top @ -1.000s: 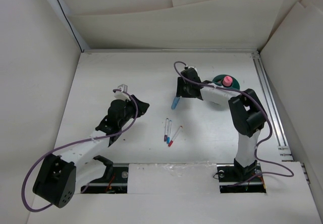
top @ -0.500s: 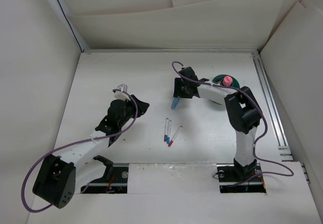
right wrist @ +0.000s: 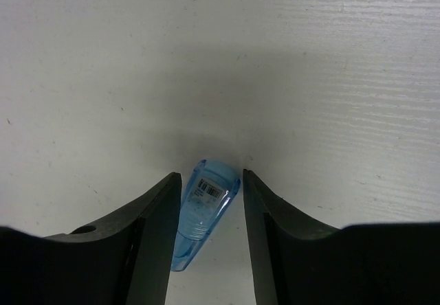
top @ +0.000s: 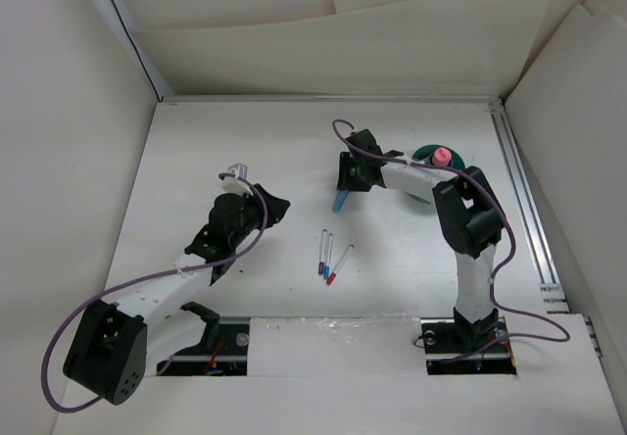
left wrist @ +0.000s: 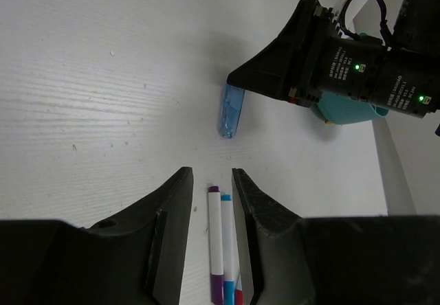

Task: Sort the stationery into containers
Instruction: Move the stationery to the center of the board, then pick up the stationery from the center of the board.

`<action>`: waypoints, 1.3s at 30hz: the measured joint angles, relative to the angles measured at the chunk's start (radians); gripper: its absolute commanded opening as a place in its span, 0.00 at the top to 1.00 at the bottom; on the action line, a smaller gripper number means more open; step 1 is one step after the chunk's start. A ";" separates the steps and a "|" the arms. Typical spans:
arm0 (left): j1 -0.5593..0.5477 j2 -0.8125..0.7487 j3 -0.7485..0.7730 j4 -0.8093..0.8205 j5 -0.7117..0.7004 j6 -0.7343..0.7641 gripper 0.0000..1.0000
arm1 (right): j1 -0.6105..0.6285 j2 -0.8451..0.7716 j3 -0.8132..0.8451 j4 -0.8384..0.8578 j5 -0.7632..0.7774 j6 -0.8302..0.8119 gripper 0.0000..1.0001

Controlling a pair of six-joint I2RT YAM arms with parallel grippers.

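Marker (top: 340, 201) left of cup (top: 423, 152) (pens (top: 328, 254) before marker).

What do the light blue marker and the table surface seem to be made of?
The light blue marker looks like translucent, glossy plastic: its tinted body lets light through. The table seems to be white painted or laminated wood, matte: fine parallel grain lines cross it.
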 measured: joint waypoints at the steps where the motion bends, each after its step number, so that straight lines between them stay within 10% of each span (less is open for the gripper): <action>1: 0.000 0.000 0.000 0.000 0.000 0.000 0.74 | 0.000 0.000 0.000 -0.002 0.000 0.000 0.53; 18: 0.000 0.000 0.000 0.000 0.001 0.000 0.74 | 0.039 0.053 0.087 -0.043 0.041 -0.025 0.50; 39: 0.000 0.000 0.000 0.000 0.000 0.000 0.74 | 0.039 0.083 0.138 -0.084 0.069 -0.046 0.77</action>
